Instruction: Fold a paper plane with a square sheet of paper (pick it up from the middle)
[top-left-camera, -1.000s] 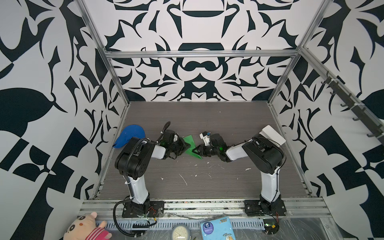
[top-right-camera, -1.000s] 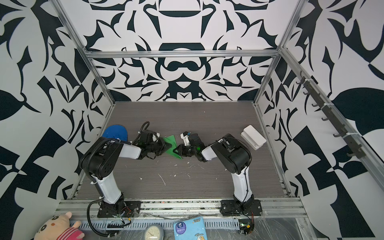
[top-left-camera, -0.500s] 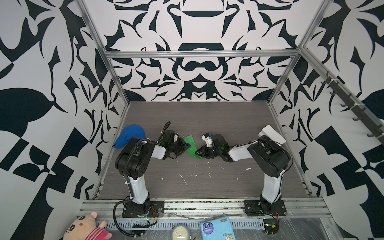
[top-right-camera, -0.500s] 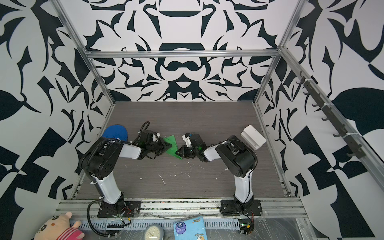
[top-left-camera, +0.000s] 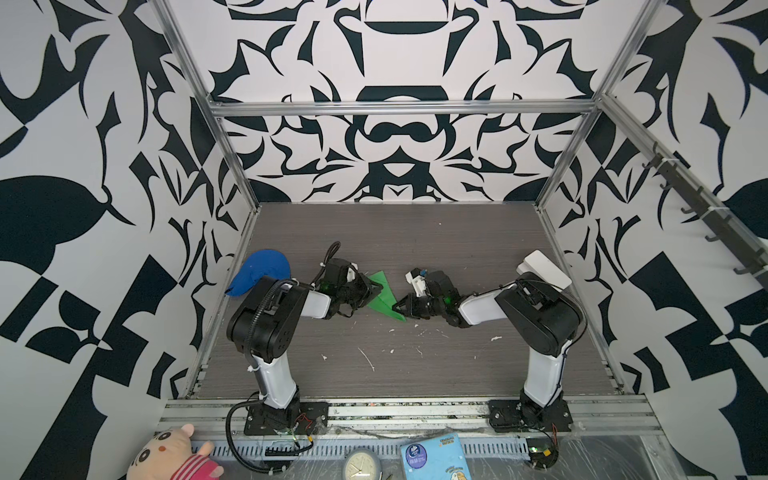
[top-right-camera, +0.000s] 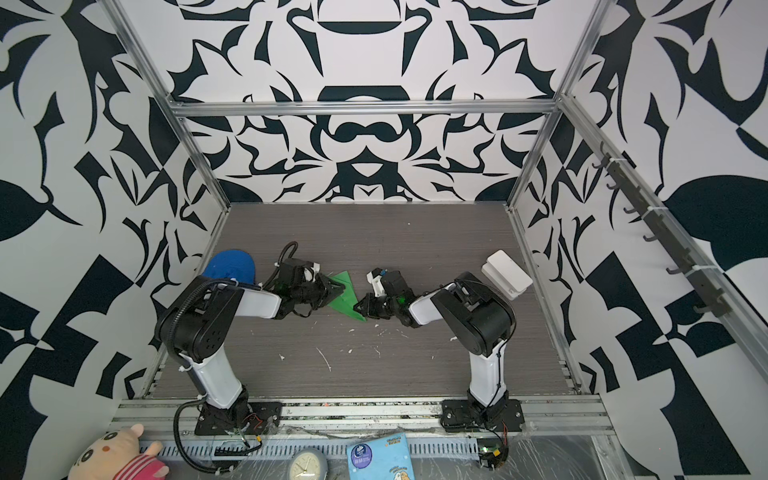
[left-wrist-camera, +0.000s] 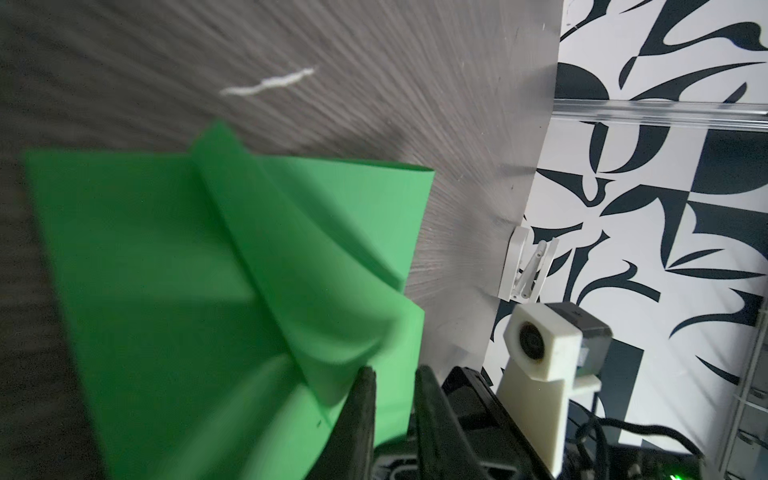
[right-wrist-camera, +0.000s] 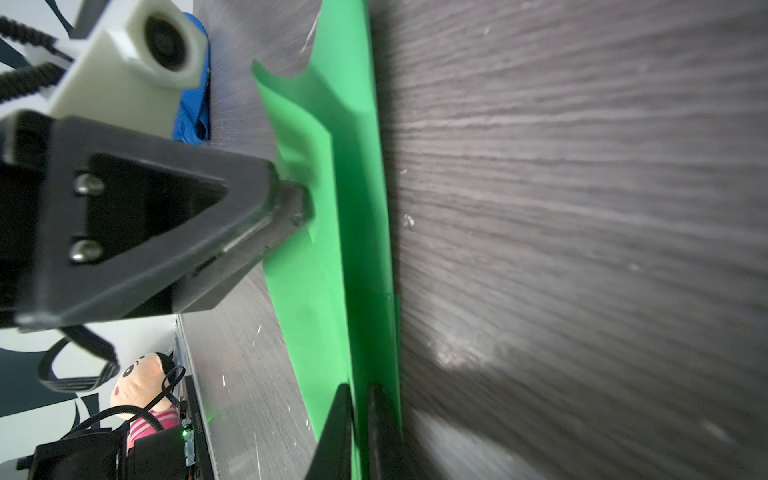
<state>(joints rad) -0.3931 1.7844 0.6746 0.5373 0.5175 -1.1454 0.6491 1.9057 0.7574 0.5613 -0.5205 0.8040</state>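
The green paper plane (top-left-camera: 381, 297) (top-right-camera: 345, 297), a pointed wedge with lengthwise creases, sits mid-table between both grippers. In the left wrist view, one loose flap of the paper plane (left-wrist-camera: 166, 270) curls up. My left gripper (top-left-camera: 375, 287) (top-right-camera: 338, 286) is at its left edge. Its jaws (left-wrist-camera: 395, 374) stand a little apart, with green paper showing in the gap. My right gripper (top-left-camera: 397, 306) (top-right-camera: 357, 306) is at the near tip, shut (right-wrist-camera: 359, 392) on a fold of the paper plane (right-wrist-camera: 361, 249). A left fingertip (right-wrist-camera: 291, 203) touches the raised flap.
A blue cloth cap (top-left-camera: 259, 274) lies by the left wall behind the left arm. A white box (top-left-camera: 546, 270) stands by the right wall. White scraps (top-left-camera: 365, 357) dot the grey table. A plush toy (top-left-camera: 166, 455), a clock and a booklet lie beyond the front rail.
My right jaws have closed on the paper's near tip. My left jaws have parted slightly. The paper and both arms have barely shifted.
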